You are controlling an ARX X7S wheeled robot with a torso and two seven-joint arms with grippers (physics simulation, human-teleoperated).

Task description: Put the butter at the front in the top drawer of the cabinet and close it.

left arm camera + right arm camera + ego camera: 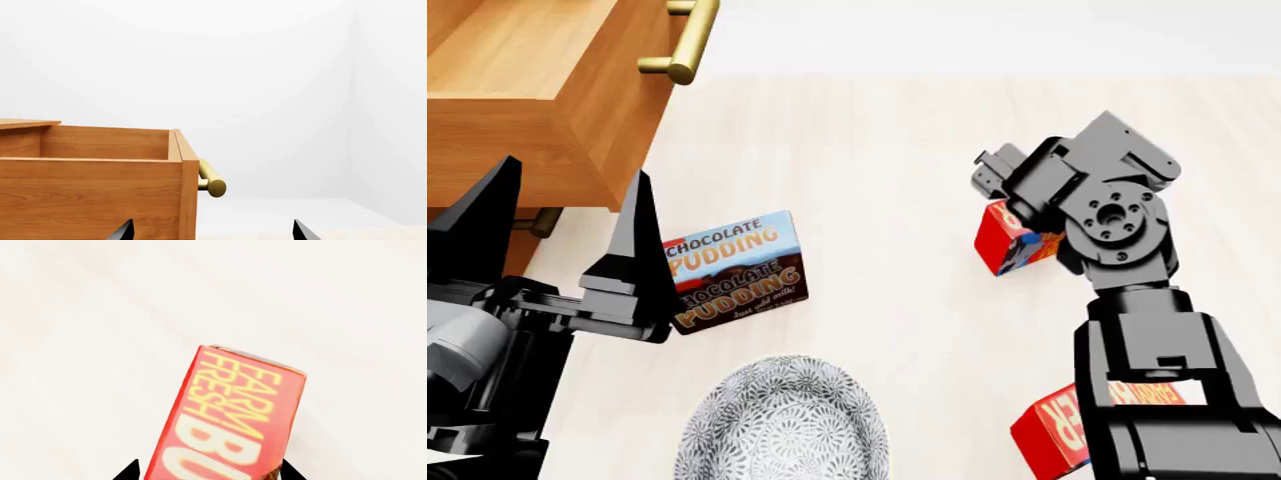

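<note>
The cabinet's top drawer point(587, 120) stands pulled out, its brass handle point(686, 44) toward the floor's middle. My left gripper point(567, 215) is open beside the drawer's side wall point(93, 195), close to the handle point(212, 181), and holds nothing. One red butter carton point(1014, 245) stands on the pale floor under my right gripper point(1021, 215). In the right wrist view this carton point(227, 420) sits between the open fingertips of that gripper point(210, 472), with small gaps either side. A second butter carton point(1054, 435) lies nearer to me, partly hidden by the right arm.
A Chocolate Pudding box point(734, 270) leans just right of my left gripper. A patterned grey bowl point(781, 425) sits at the near edge. A lower drawer's handle point(541, 222) shows under the open drawer. White walls surround the floor.
</note>
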